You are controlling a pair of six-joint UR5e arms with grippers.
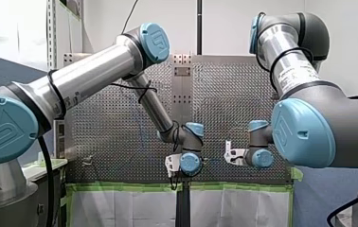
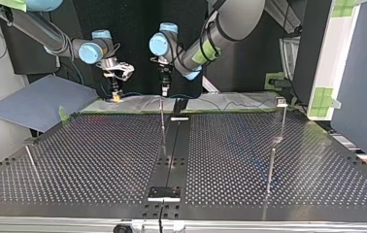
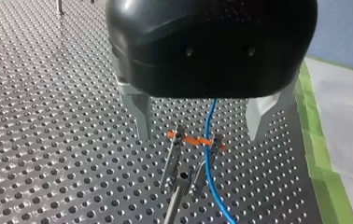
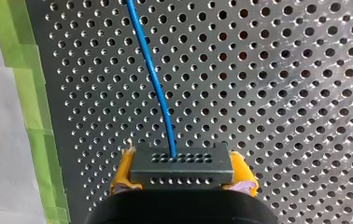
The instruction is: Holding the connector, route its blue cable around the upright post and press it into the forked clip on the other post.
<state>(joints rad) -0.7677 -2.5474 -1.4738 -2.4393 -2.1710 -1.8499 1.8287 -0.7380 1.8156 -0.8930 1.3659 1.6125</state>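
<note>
- My right gripper (image 4: 182,173): yellow pads (image 4: 121,175) pinch the two short ends of a dark grey rectangular connector (image 4: 184,163) with rows of small holes in its face
- The connector faces the perforated metal table (image 4: 282,93)
- A thin blue cable (image 4: 158,88) leaves a hole in the connector's face and runs straight ahead of the right gripper over the table, with a slight bend partway
- A strip of green tape (image 4: 25,93) edges the table beside the right gripper
- My left gripper (image 3: 199,136): black housing, metal fingers (image 3: 139,112) spread wide and closed on nothing
- A forked metal clip (image 3: 195,140), with an orange strip across its two prongs, sits between and below the left fingers, on top of a slim upright metal post (image 3: 174,200)
- Left wrist view: the blue cable comes out from under the black housing, crosses the orange strip between the prongs close to one of them, and carries on past the post
- Cannot tell whether the cable is fully seated in the fork
- Top view: the right gripper is at 9 o'clock of the left gripper, near it but apart, and both are by the table's far edge
- Top view: the slim post stands at 6 o'clock of the left gripper, just under it
- Top view: a second metal post with a small block top (image 2: 282,116) stands at 3 o'clock of the left gripper, well apart
</note>
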